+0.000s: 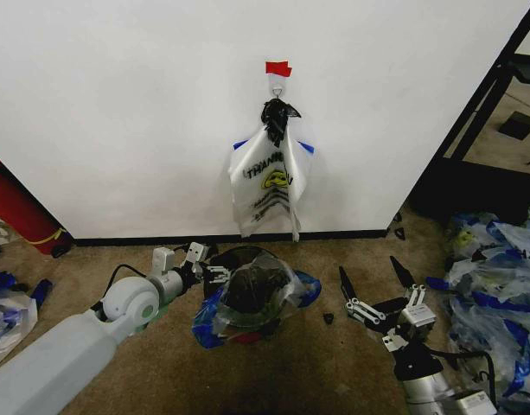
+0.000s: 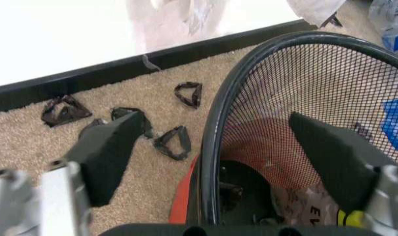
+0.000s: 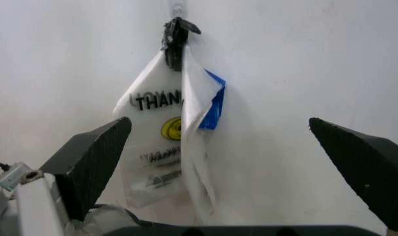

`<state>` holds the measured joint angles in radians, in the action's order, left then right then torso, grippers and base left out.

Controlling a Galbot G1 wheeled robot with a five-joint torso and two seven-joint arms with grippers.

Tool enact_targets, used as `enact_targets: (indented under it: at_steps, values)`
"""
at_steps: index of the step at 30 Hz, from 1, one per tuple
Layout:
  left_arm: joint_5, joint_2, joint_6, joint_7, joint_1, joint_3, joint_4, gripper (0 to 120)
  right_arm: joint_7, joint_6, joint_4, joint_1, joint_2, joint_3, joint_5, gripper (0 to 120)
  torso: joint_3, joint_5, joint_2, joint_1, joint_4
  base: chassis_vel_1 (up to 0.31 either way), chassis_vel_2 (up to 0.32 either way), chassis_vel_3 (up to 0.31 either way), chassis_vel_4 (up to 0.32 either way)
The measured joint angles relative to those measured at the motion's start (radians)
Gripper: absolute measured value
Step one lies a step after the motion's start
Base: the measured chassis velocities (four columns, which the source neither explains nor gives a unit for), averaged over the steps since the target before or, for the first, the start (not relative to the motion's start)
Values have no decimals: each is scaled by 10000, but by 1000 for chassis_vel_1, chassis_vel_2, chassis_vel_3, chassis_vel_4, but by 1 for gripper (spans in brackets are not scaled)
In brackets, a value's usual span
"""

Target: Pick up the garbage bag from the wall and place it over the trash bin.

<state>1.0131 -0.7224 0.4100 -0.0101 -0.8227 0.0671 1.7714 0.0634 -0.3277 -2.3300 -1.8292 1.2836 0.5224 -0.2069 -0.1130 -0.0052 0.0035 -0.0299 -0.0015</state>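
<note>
Two tools of mine are spread wide and empty: my left tool (image 1: 206, 264) straddles the far-left rim of the trash bin (image 1: 252, 294), already draped in a clear bag, my right tool (image 1: 375, 292) hovers right of it, facing the garbage bag (image 1: 269, 186) hanging on the far wall (image 1: 118, 112).

Head camera looks down at wall (image 1: 118, 112); right wrist faces it too.
</note>
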Motion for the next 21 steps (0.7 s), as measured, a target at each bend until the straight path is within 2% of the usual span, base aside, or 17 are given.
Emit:
enact_targets:
  at_steps: [1,7,9,13,17,18,21]
  values:
    - [34,0,11,-4,4,6,-9,81,-15,20,-9,5,-7,-6,0,100,0,1,0,0,1,0,0,0,0]
    - [340,7,282,-36,29,82,27,55,-122,125,-19,51,-9,-111,77,100,0,0,0,0,3,0,0,0,0]
    - [346,8,304,-43,57,111,20,53,-125,125,-19,47,-5,-120,94,100,0,0,0,1,3,0,0,0,0]
    - [367,9,427,-110,276,321,-40,35,-152,131,-36,42,9,-131,137,100,0,0,0,1,2,0,0,0,0]
    - [395,18,494,-189,375,400,-42,26,-166,135,-48,40,18,-135,156,100,0,0,0,1,2,0,0,0,0]
    - [419,31,548,-250,409,421,-33,17,-172,136,-54,40,22,-141,179,100,0,0,0,1,2,0,0,0,0]
    - [513,66,634,-333,414,425,60,5,-189,146,-54,47,20,-148,202,100,0,0,0,1,2,0,0,0,0]
